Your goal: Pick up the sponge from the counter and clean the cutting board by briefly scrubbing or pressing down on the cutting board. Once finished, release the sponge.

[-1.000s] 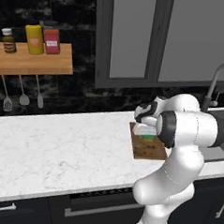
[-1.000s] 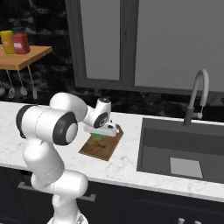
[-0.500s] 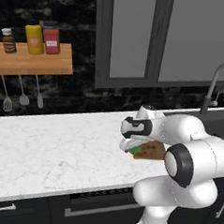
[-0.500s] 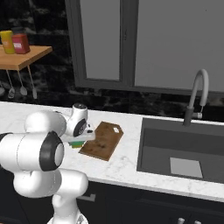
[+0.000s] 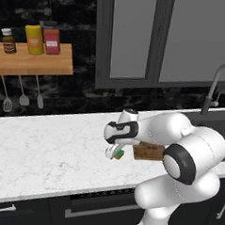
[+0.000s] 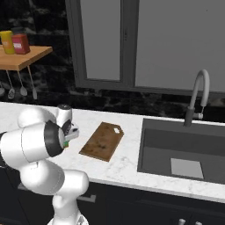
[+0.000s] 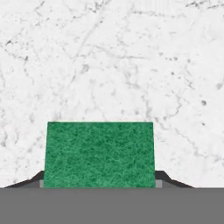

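Hand view showed my gripper (image 7: 100, 183) closed on the sponge (image 7: 100, 154), its green face filling the space between my fingertips, with only the white counter (image 7: 113, 57) beneath it. From the left base view, the sponge (image 5: 118, 154) hung in my gripper (image 5: 115, 152) above the counter (image 5: 46, 153), beside the cutting board (image 5: 149, 151) and not over it. So the pick-up and the scrubbing were done, I judged; setting the sponge down on the counter and then letting it go was left.
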Motion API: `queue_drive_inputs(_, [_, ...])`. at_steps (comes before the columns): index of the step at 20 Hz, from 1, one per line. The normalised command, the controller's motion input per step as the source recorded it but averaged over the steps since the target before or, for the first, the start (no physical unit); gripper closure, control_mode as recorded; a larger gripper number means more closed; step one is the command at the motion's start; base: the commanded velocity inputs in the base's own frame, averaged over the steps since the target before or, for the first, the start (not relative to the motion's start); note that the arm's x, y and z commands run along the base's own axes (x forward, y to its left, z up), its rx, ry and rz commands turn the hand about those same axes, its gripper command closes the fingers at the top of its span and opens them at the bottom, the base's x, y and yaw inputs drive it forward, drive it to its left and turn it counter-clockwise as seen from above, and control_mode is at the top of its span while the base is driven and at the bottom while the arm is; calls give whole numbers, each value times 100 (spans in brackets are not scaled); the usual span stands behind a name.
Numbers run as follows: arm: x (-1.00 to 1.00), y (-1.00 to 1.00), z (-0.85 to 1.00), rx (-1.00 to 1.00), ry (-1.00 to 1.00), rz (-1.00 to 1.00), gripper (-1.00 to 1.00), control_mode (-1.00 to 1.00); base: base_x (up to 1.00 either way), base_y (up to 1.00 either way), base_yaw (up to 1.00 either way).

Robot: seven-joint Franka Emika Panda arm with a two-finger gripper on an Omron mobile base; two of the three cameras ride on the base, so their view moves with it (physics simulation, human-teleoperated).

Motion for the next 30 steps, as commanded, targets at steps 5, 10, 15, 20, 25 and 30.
queue_drive_inputs(5, [11,24,-1,-5,0,21,-100,-100,0,0,0])
queue_drive_inputs(10, [17,-7,0,-5,0,0,-100,-100,0,0,0])
queue_drive_inputs(15, [-4,-19,27,3,0,-1,-100,-100,0,0,0])
queue_drive_inputs(20, [-66,-24,75,10,-7,-6,-100,-100,0,0,0])
queue_drive_inputs(25, [-86,-38,75,2,-3,-23,-100,-100,0,0,0])
queue_drive_inputs(30, [-98,-46,65,9,0,-29,-100,-100,0,0,0])
